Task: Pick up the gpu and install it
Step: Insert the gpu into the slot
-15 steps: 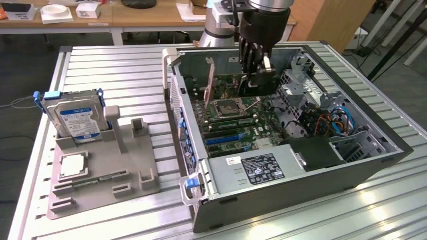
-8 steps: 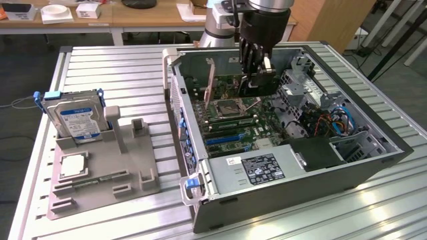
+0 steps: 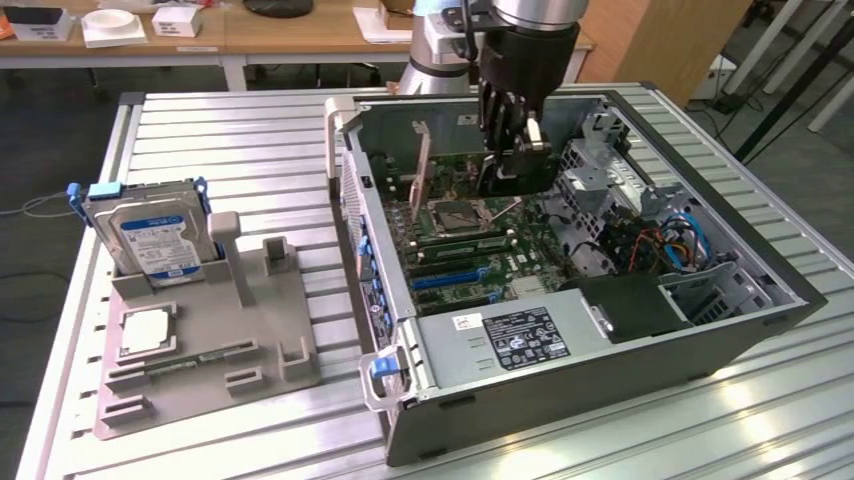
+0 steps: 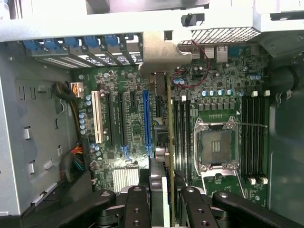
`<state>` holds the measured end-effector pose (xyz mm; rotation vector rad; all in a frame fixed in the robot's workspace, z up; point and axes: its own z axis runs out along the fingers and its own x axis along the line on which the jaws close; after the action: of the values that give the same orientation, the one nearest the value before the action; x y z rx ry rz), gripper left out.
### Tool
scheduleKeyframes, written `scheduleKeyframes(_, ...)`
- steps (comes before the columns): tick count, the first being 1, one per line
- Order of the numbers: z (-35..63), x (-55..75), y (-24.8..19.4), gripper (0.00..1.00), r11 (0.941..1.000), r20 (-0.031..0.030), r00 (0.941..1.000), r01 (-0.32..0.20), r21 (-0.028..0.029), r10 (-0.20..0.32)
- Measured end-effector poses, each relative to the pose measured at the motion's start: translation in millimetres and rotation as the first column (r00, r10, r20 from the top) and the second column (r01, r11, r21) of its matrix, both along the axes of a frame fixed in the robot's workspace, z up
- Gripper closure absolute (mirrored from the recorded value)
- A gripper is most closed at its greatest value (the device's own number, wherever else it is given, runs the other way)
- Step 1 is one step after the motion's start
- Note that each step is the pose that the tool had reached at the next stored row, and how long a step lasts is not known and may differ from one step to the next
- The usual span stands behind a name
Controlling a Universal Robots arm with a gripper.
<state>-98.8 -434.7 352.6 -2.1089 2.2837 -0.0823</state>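
Where the gripper (image 4: 165,199) hangs inside the open computer case (image 3: 601,378), its jaws pinch the gpu (image 4: 160,175) on edge. The card runs toward the rear wall, between the blue slot (image 4: 147,123) and the empty CPU socket (image 4: 216,147). The black label on the power supply (image 3: 523,338) and the blue-white label on the hard drive (image 3: 150,235), which stands outside the case, are too small to read.

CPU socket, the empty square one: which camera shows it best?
The wrist view. It looks straight down on the CPU socket, big and uncovered, with its metal frame plain to see. The exterior view shows it smaller and at a slant.
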Motion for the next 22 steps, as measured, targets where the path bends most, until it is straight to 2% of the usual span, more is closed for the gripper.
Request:
scheduleKeyframes(8, -5.8, -1.7, -0.1, 0.71, 1.0, 0.0237, 0.9997, 0.0, -0.0037, 0.0)
scheduleKeyframes(13, -9.6, -7.1, -0.1, 0.71, 1.0, 0.0349, 0.9994, 0.0, -0.0054, 0.0)
scheduleKeyframes(15, -11.1, -7.7, -0.1, 0.71, 1.0, 0.0373, 0.9993, 0.0, -0.0057, 0.0)
scheduleKeyframes(22, -15.1, -7.8, -3.2, 0.71, 1.0, 0.0382, 0.9993, 0.0, -0.0056, 0.0)
